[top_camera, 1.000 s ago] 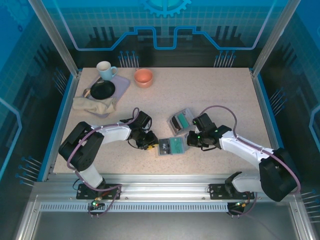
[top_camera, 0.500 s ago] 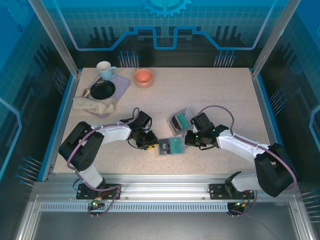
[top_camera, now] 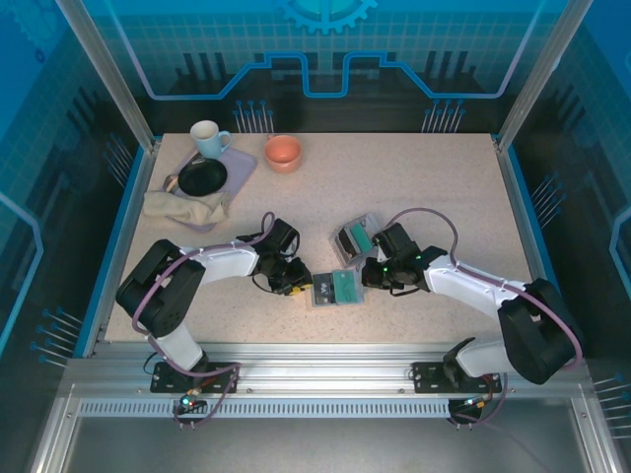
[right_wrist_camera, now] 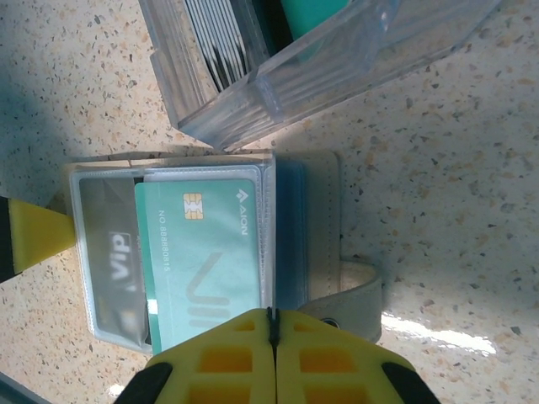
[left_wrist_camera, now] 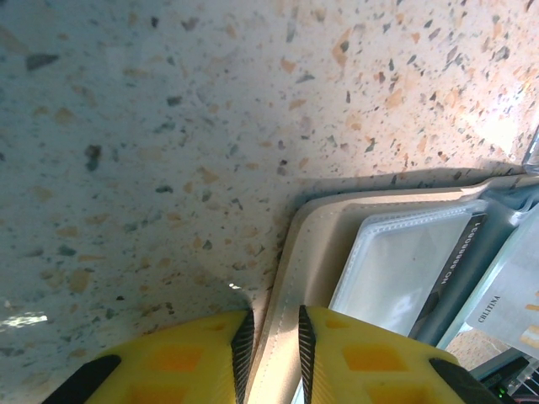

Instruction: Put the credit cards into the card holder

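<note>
Count: one card holder [top_camera: 333,289], lying open on the desk [top_camera: 444,187] near the front, between the two pincers. Two cards show in its clear pockets: one teal card [right_wrist_camera: 206,261], chip end toward the box, and one grey VIP card [right_wrist_camera: 112,252] partly under it. Can't tell if the teal one is fully seated. One clear box [top_camera: 355,236] sits just behind the holder and touches its far edge in the right wrist view. It holds a card stack [right_wrist_camera: 215,50] standing on edge, too tight to count.

Far left of the desk: one mug [top_camera: 207,138], one black plate [top_camera: 202,177] on one lavender tray [top_camera: 237,168], one beige cloth [top_camera: 182,207]. One orange bowl [top_camera: 283,153] is beside the tray.

Both arms are low and folded inward, forearms pointing at each other and wrists on either side of the holder.

Left pincer [left_wrist_camera: 274,349]: jaws nearly together, clamped on the holder's beige left rim, which runs up between the yellow fingers [left_wrist_camera: 242,345].

Right pincer [right_wrist_camera: 271,324]: jaws fully closed with no gap, tip at the teal card's near edge over the holder's strap side. Can't tell whether it touches the card.
</note>
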`<control>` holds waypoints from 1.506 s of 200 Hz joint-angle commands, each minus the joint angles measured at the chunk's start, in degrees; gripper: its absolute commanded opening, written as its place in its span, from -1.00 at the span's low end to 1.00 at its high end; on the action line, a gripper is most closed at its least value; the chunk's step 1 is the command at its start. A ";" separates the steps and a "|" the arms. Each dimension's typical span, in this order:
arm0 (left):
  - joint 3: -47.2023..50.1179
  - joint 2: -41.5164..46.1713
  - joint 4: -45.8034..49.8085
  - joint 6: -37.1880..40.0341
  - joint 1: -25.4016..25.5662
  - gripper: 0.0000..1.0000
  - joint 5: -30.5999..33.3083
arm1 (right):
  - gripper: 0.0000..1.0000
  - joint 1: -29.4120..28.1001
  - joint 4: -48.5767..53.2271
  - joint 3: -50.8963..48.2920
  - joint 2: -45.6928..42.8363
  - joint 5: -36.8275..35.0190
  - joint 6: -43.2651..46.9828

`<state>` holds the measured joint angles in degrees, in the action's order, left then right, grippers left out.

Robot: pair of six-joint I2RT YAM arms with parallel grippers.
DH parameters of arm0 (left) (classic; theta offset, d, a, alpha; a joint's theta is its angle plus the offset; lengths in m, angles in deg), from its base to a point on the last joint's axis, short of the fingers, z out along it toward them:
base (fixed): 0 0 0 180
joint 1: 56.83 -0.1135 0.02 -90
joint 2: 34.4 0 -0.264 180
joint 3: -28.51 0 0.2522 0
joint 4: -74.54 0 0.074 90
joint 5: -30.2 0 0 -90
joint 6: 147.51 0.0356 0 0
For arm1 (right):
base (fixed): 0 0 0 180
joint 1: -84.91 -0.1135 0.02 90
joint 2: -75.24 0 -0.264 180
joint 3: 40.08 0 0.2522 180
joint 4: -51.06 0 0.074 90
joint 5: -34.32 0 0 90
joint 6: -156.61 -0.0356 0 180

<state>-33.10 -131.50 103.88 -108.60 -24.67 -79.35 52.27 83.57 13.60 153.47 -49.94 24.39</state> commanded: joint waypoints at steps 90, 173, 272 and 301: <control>0.10 -4.24 -2.92 -0.28 2.43 -0.50 -1.45 | -0.90 -1.28 -0.97 -1.34 0.40 0.00 0.66; -0.06 -4.56 -3.00 -0.28 2.60 -0.50 -1.40 | -0.87 -1.19 0.82 1.61 -5.16 3.07 -0.40; 0.22 -4.50 -3.44 -0.24 2.68 -0.50 -1.43 | -0.86 -1.83 3.64 5.34 -6.29 4.45 0.09; 0.22 -3.80 -3.44 -0.17 2.66 -0.49 -1.17 | -0.86 -2.38 2.11 5.91 -4.37 5.94 -0.58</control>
<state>-33.54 -131.85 104.36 -108.60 -24.63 -79.35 51.13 86.60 17.75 147.77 -46.42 24.54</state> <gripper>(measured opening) 0.252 0.069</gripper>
